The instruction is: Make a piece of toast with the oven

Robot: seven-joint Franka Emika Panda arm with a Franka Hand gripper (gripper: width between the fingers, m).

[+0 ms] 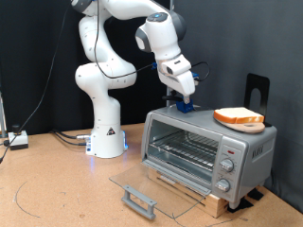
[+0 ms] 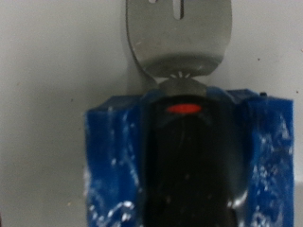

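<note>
Gripper [image 1: 187, 102], aperture impossible to judge, sits atop one oven [image 1: 204, 151], beside one piece of toast [image 1: 239, 117].

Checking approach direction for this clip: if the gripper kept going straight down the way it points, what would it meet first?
The gripper points down at the top of the oven, toward the exterior view's left of the piece of toast. It would probably meet the blue object with a black handle on the oven's top first; its fingertips look at or just above it, though depth is unclear.
</note>
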